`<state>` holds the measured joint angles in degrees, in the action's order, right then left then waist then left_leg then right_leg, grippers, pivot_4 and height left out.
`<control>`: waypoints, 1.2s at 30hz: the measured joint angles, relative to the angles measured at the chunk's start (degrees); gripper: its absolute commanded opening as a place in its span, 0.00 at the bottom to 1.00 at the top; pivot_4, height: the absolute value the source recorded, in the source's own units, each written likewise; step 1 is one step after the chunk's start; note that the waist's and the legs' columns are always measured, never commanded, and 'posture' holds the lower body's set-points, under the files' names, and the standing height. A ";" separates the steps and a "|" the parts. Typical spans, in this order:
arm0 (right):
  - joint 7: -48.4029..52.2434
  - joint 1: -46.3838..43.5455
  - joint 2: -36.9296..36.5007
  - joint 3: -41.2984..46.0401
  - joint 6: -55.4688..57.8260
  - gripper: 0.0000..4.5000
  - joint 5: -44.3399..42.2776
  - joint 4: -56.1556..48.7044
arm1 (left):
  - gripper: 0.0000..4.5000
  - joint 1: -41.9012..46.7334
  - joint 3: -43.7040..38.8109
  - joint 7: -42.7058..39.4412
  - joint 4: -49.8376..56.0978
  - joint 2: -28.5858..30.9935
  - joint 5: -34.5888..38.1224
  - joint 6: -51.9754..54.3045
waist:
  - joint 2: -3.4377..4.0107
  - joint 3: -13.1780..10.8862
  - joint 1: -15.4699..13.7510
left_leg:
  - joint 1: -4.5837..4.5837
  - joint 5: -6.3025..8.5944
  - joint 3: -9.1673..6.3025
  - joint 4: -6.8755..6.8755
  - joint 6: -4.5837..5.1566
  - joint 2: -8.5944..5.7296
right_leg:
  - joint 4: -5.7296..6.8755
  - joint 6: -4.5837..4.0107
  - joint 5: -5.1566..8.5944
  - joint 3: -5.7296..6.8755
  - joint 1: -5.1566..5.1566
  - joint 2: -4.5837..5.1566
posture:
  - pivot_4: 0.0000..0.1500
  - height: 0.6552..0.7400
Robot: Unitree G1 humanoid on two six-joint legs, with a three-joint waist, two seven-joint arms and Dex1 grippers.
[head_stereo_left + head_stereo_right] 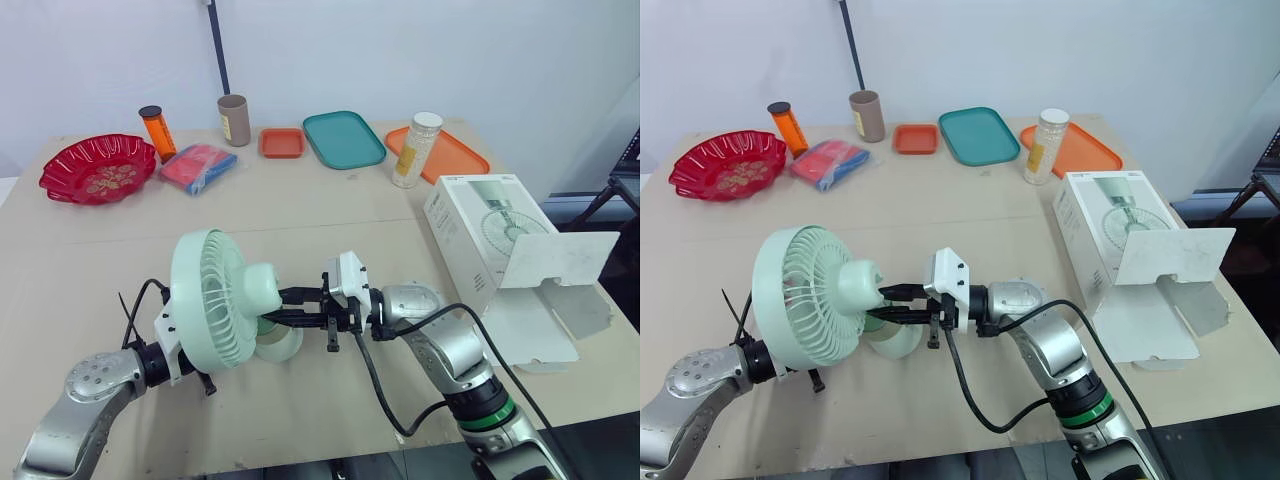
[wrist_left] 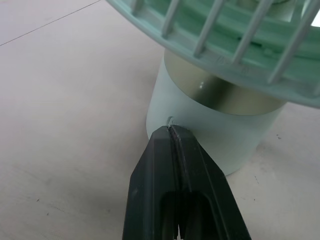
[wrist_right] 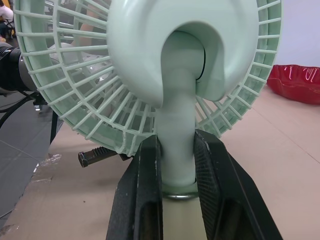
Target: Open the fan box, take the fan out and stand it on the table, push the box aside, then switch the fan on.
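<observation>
The pale green fan [image 1: 215, 295] stands upright on the table at the front left, its round base [image 1: 278, 342] on the tabletop. My right gripper [image 3: 176, 145] reaches in from the right and is shut on the fan's stem just above the base. My left gripper [image 2: 171, 131] is shut with nothing in it, and its tips touch the side of the fan base [image 2: 200, 125], low under the grille. The white fan box [image 1: 480, 235] lies at the table's right edge with its flap [image 1: 560, 255] hanging open.
Along the back stand a red bowl [image 1: 98, 168], an orange bottle [image 1: 157, 132], a brown cup [image 1: 234, 120], a red-and-blue packet [image 1: 198, 167], a small orange tray [image 1: 282, 142], a teal tray [image 1: 343, 138], a jar [image 1: 417, 150] and an orange tray [image 1: 450, 152].
</observation>
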<state>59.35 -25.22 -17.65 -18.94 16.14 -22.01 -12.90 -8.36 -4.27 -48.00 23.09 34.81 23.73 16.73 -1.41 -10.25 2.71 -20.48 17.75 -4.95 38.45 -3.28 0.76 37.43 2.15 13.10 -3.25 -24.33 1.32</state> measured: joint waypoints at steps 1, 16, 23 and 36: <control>0.00 0.00 0.01 0.00 0.00 0.07 0.01 0.00 | 0.02 0.00 0.00 0.00 0.00 0.00 0.00 0.00 | 0.00 0.00 -0.01 | 0.00 0.00 0.00 0.00 0.00 0.00 | 0.00 0.00 0.00 0.00 0.00 0.00 | 1.00 1.00; -0.02 -0.01 -0.15 -0.06 -0.29 0.07 0.25 0.00 | 0.02 -0.52 -5.13 1.62 3.39 0.45 4.52 2.88 | 0.00 0.01 0.00 | 0.02 0.00 0.00 0.00 0.00 0.01 | 0.02 0.00 0.00 0.00 0.00 -0.01 | 1.00 1.00; -0.94 -0.01 0.14 0.14 -0.40 0.07 0.28 0.01 | 0.02 -2.08 -10.99 2.57 4.94 3.20 7.48 6.06 | 0.01 0.01 0.01 | 0.03 0.00 0.01 0.00 0.00 0.02 | 0.03 0.00 0.00 0.00 0.00 -0.02 | 1.00 1.00; -3.12 -0.14 1.33 2.41 -2.63 0.07 0.25 0.03 | 0.02 -7.74 -13.74 4.29 8.64 3.28 8.01 7.09 | 0.01 0.01 0.01 | 0.03 0.00 0.01 -0.01 -0.01 0.02 | 0.02 0.00 0.00 0.00 0.00 -0.01 | 1.00 1.00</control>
<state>56.24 -25.36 -16.33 -16.53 13.50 -21.76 -12.86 -16.10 -18.01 -43.72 31.74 38.09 31.74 23.82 -1.41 -10.24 2.71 -20.45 17.74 -4.94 38.44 -3.29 0.78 37.45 2.15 13.10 -3.25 -24.33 1.31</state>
